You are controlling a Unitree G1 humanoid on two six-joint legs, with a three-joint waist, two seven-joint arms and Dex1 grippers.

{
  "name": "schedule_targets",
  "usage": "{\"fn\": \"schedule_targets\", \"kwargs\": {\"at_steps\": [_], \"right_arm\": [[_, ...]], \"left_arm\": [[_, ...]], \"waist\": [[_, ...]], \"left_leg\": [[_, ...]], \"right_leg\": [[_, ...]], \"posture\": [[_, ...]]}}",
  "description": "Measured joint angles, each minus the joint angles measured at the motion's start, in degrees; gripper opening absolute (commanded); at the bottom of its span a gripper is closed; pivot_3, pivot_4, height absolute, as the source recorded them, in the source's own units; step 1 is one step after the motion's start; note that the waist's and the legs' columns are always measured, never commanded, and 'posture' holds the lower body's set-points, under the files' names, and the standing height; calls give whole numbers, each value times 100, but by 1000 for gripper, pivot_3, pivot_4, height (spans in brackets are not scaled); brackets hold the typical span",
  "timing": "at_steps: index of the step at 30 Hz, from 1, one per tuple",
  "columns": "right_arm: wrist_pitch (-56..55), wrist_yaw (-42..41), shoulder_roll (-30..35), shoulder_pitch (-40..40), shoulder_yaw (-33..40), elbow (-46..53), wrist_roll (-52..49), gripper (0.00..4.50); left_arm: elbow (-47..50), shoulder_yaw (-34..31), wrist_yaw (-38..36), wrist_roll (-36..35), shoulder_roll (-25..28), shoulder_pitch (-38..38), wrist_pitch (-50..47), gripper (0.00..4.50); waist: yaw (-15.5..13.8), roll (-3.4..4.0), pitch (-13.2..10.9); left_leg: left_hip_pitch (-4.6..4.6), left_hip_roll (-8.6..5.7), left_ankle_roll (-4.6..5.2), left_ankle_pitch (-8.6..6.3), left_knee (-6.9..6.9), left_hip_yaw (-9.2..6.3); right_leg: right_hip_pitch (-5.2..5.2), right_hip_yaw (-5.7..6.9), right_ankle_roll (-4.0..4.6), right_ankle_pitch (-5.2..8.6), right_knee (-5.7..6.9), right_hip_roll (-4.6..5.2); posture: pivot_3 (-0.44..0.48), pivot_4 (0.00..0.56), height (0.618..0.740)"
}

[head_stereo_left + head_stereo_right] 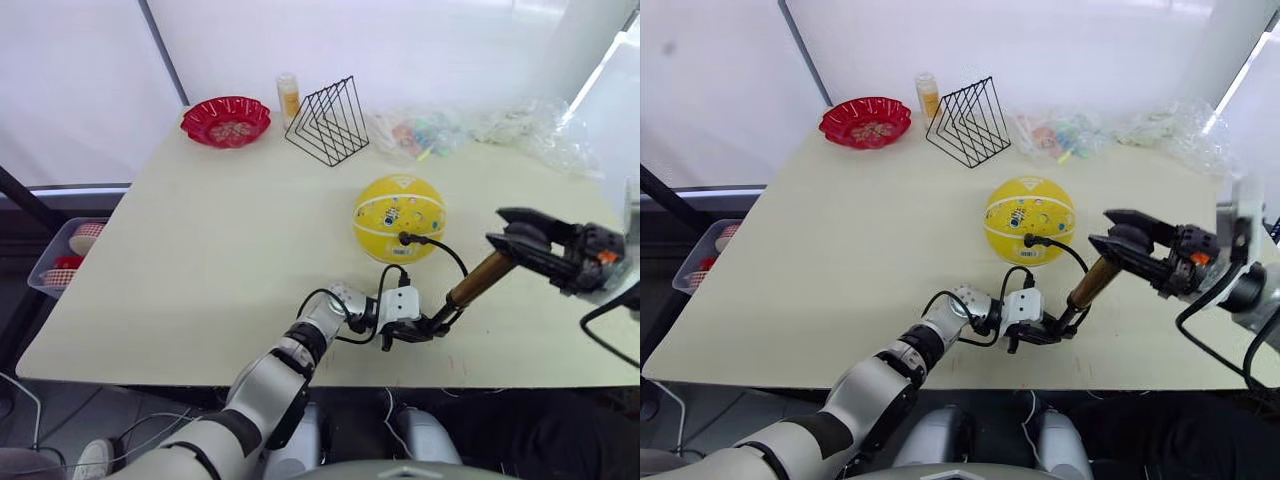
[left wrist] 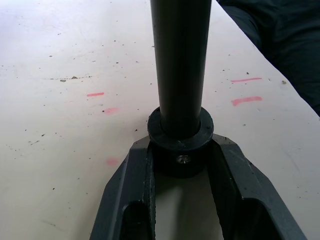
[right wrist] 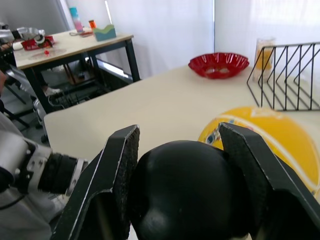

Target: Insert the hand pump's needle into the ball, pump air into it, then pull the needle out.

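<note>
- The left gripper had its two black fingers pinched on the black base cap of the hand pump, holding that end low, just above the table.
- The right gripper had its fingers closed around the pump's rounded black handle, raised above the table at the upper end of the tilted gold-bronze barrel.
- The thin black hose ran from the base of the pump up to the yellow ball, and its black fitting sat against the near side of the ball.
- The needle itself was too small to make out; judged from the fitting touching the ball, it appeared to be inserted.
- The ball rested unrestrained on the table, just beyond both grippers.
- A wire rack, a red dish and a small bottle stood well apart at the far edge.
- Risk: an off-axis push or pull by the right gripper could lever the base out of the left gripper.
- Risk: tension on the hose could roll the free ball or draw the fitting out early.
</note>
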State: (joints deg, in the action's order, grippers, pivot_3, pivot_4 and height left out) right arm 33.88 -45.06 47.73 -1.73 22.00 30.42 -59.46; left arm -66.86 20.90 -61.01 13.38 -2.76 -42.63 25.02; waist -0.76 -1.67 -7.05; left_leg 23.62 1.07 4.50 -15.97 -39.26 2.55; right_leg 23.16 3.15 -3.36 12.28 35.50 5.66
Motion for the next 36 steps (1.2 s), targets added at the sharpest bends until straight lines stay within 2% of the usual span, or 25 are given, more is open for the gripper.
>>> {"fn": "schedule_targets", "kwargs": {"at_steps": [5,12,18,21,28,33,36], "right_arm": [[-854,-309,-461,-249,-908,-342,1141,2048],[-1434,-505,-883,-319,-1389,-900,1794,2048],[-839,-340,-862,-75,-1012,-861,1185,2048],[-219,-214,-361,301,-577,-777,460,2048],[705,179,417,848,539,-548,-1107,2048],[1130,590,879,1227,849,-545,-1821,2048],[1247,717,900,1271,849,-540,-1952,2048]], "left_arm": [[-13,5,3,13,-3,20,-5,986],[-13,5,6,15,-10,21,-22,986],[-3,1,-18,-13,-56,11,-18,985],[2,-1,-45,-24,-81,-21,-12,985],[3,-2,-79,-24,-89,-37,13,985],[13,-2,-81,-26,-89,-45,27,985],[19,-2,-100,-26,-91,-46,31,985]], "waist": [[-4,-12,30],[-7,-11,40],[-20,36,6],[-22,86,-28],[-35,84,-62],[-33,86,-80],[-33,88,-84]], "left_leg": [[0,5,-1,0,0,-7],[0,6,-2,0,0,-9],[11,0,-2,1,-2,-10],[19,-15,-2,1,-5,-3],[28,-17,-1,1,-3,-3],[29,-18,-1,1,-4,-4],[35,-19,-1,1,-4,-2]], "right_leg": [[-3,6,2,1,-4,-6],[-3,7,3,1,-4,-6],[1,10,3,0,-5,7],[5,6,0,-2,-4,23],[9,9,-2,-2,-4,22],[10,10,-2,-1,-1,22],[14,9,-9,-5,-1,22]], "posture": [[0,150,737],[0,150,737],[0,150,737],[0,150,737],[0,150,737],[0,150,737],[0,150,737]]}}
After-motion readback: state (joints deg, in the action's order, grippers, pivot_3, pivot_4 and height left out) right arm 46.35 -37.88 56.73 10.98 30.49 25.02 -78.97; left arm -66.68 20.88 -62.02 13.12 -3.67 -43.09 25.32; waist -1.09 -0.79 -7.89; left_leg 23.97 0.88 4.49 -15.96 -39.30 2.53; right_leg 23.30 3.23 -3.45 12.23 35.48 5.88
